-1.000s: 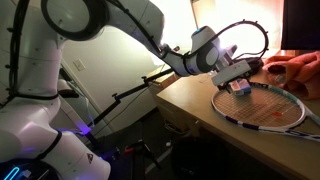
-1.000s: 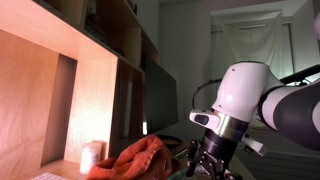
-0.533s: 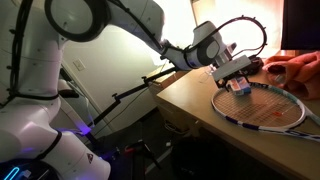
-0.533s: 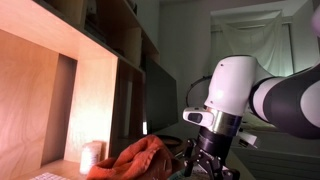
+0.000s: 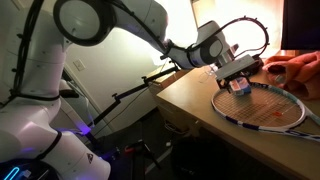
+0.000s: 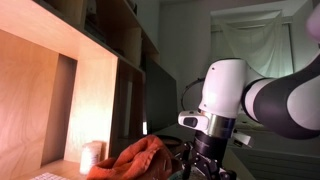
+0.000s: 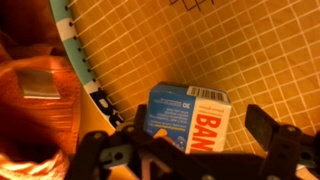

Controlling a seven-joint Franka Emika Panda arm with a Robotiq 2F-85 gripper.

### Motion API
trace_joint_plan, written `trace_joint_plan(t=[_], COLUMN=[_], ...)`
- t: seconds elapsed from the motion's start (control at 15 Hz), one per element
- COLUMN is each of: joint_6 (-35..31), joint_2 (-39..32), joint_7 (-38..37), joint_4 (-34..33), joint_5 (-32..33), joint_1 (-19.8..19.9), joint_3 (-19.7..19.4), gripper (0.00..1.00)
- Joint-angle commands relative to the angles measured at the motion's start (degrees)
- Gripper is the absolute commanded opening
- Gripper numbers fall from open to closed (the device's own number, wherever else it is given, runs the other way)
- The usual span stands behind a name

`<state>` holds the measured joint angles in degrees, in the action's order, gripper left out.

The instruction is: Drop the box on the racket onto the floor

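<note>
1. Zero of the drop is done: finds the box (image 5: 239,87) upright on the strings of the racket (image 5: 272,108), toward the left end of the head and not on the floor (image 5: 130,165).
2. Places the racket flat on the table (image 5: 190,105), with the box near the table's left edge and the dark floor well below that edge.
3. Reads the gripper (image 5: 238,79) as spread wide, one finger on each side of the box, pinching nothing.
4. Confirms this in the wrist view: gripper (image 7: 190,150) straddling the box (image 7: 188,115), fingers apparently clear of both sides, yellow strings of the racket (image 7: 200,50) beyond.
5. Gets no help from an exterior view crowded by the arm (image 6: 230,95) and an orange cloth (image 6: 135,158); shows neither box nor racket clearly there.
6. Judges all the real work still ahead: pinch or nudge the box, take it left past the table edge, then let it fall to the floor.
7. Compared with a second earlier, keeps the box on the same spot of the strings and the fingers equally spread.
8. Notes only a small shift of the arm since then: wrist a touch farther right over the racket, big white joint farther left in the shelf-side picture.
</note>
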<state>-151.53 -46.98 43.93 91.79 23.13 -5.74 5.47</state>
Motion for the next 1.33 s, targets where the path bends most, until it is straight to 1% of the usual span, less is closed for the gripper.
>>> trace_joint_plan(t=[0.0,0.13,0.2,0.27,0.33,0.6,0.93,1.0,1.13,1.2,1.27], joint_6=[3.62,4.33,4.53,4.89,4.85,4.81,4.48,4.30,3.87,3.40,3.19], joint_2=[-1.94,-2.50,-2.73,-2.87,-2.99,-2.92,-2.71,-2.53,-1.86,-1.47,-0.81], joint_7=[2.60,3.14,2.97,3.14,3.18,3.32,2.50,2.21,0.90,0.14,-2.02], joint_4=[-3.73,-4.50,-4.88,-5.22,-5.42,-6.06,-6.21,-6.02,-5.34,-4.92,-4.35], joint_5=[-0.62,-0.70,-0.44,-0.43,-0.45,-0.48,-0.15,-0.03,0.54,0.85,1.68], joint_1=[0.58,0.50,0.24,0.22,0.25,0.17,-0.20,-0.32,-0.93,-1.26,-2.35], joint_3=[0.87,0.81,0.51,0.54,0.52,0.23,-0.36,-0.54,-1.51,-2.05,-3.66], gripper=[1.00,0.99,0.74,0.74,0.72,0.42,0.10,0.06,0.09,0.07,0.04])
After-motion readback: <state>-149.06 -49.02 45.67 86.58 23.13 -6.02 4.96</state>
